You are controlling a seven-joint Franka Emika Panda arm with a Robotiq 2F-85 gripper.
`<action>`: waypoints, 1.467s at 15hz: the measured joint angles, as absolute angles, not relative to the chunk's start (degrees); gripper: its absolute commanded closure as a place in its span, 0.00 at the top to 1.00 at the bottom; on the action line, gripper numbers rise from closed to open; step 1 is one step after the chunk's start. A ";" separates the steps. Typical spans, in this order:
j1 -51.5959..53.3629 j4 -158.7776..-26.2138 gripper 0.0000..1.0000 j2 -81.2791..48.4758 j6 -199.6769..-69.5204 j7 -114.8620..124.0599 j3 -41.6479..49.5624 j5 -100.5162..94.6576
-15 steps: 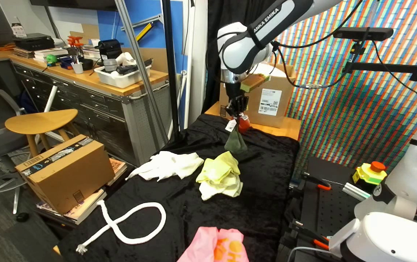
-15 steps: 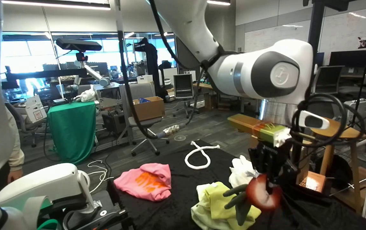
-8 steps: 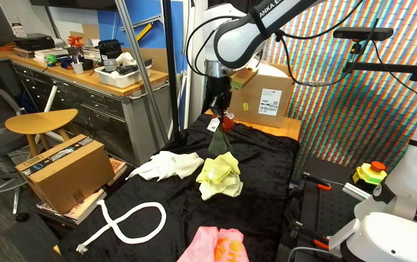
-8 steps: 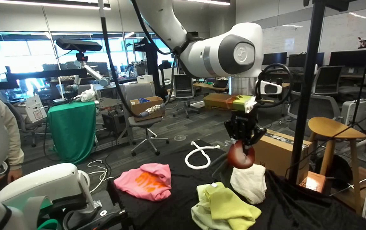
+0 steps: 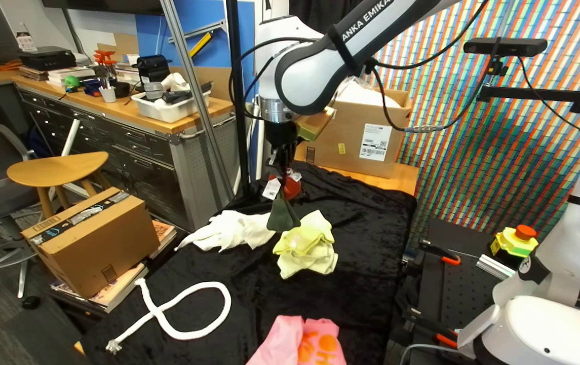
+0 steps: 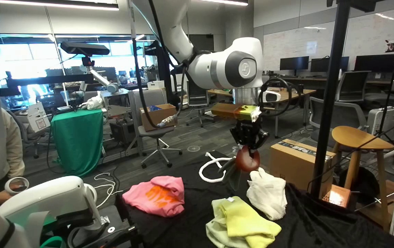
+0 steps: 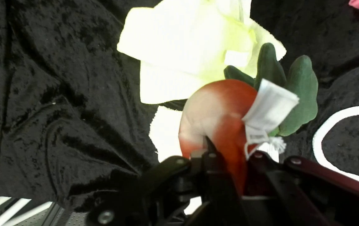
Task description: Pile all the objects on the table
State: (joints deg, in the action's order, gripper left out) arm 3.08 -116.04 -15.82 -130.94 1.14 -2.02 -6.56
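Red plush toy (image 7: 226, 100) with drooping dark green leaves (image 7: 303, 91) hangs pinched between the narrowed fingers of the gripper (image 6: 250, 148) above the black-draped table (image 5: 365, 253), where, in an exterior view, white cloth (image 5: 236, 230) lies to the left, yellow-green cloth (image 5: 304, 246) just right and nearer, and pink-and-orange cloth (image 5: 290, 342) nearest.

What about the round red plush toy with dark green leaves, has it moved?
Yes. In an exterior view, the red toy moved toward the picture's left, away from the white-labelled brown cardboard box.
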 measured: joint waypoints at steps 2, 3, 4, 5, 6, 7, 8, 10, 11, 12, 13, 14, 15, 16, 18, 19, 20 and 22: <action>3.73 -113.81 0.07 -18.20 -131.05 1.13 -2.37 -6.56; 4.11 -112.65 0.07 -19.46 -131.07 1.14 -2.49 -6.56; 4.53 -111.53 0.07 -20.72 -131.07 1.14 -2.57 -6.56; 4.92 -110.51 0.07 -21.97 -131.08 1.14 -2.65 -6.56; 5.29 -109.55 0.07 -23.26 -131.08 1.14 -2.72 -6.56; 5.58 -108.68 0.07 -24.52 -131.07 1.14 -2.80 -6.56; 5.83 -107.93 0.07 -25.75 -131.07 1.14 -2.84 -6.56; 6.18 -106.88 0.07 -28.15 -131.02 1.14 -2.87 -6.56; 6.27 -106.63 0.07 -29.27 -130.99 1.13 -2.91 -6.56; 6.35 -106.46 0.07 -30.34 -130.95 1.14 -2.92 -6.56; 6.44 -106.31 0.07 -31.41 -130.91 1.13 -2.92 -6.56; 6.54 -106.21 0.07 -32.48 -130.90 1.13 -2.94 -6.56; 6.69 -106.11 0.07 -33.52 -130.90 1.11 -2.94 -6.56; 6.83 -106.02 0.07 -34.47 -130.90 1.04 -2.98 -6.56; 7.10 -105.85 0.07 -36.22 -130.87 0.94 -3.11 -6.56; 7.21 -105.73 0.07 -36.99 -130.76 0.94 -3.14 -6.56; 7.26 -105.50 0.07 -37.76 -130.52 0.93 -3.15 -6.56; 7.23 -104.92 0.07 -39.18 -129.53 0.93 -3.10 -6.56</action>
State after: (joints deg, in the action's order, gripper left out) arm 7.23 -104.92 -39.18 -129.53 0.93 -3.10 -6.56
